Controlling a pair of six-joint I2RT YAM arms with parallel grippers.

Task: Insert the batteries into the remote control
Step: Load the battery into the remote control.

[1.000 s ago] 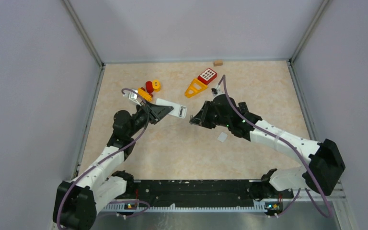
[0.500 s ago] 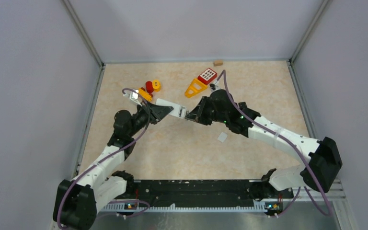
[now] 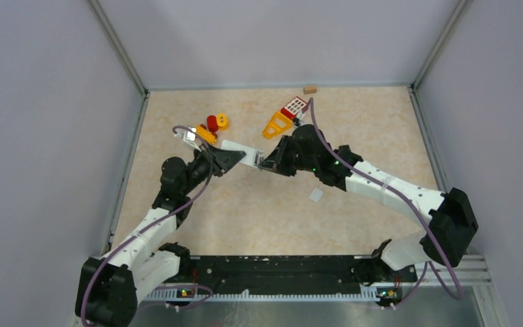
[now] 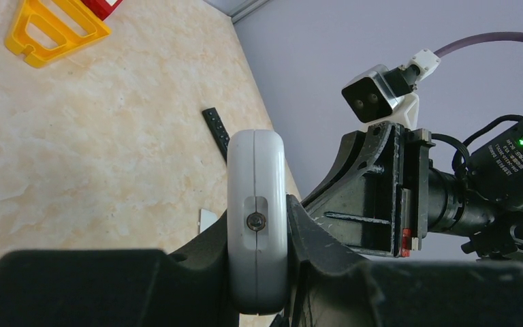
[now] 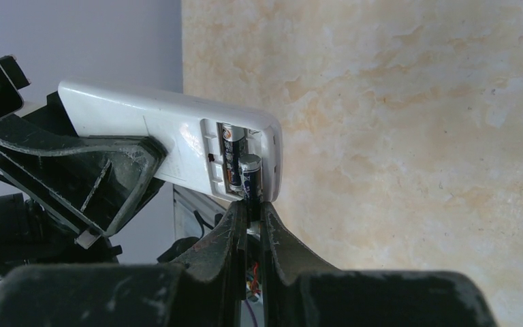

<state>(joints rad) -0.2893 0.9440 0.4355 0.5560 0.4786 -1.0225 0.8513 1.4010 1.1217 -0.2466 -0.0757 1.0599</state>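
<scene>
The jaws of the left gripper (image 4: 257,235) are clamped on the flat faces of the white remote (image 4: 257,177), holding it flat above the table (image 3: 245,218). The jaws of the right gripper (image 5: 253,208) stand narrow, pinching a dark blue battery (image 5: 250,178). Both arms reach forward and bend inward, so the grippers meet nose to nose mid-table. From above, the remote's long axis runs from far left to near right, its battery end pointing at the right gripper. The battery lies in line with the right fingers, its far end in the open compartment, just beside a second battery (image 5: 229,151) lying there.
</scene>
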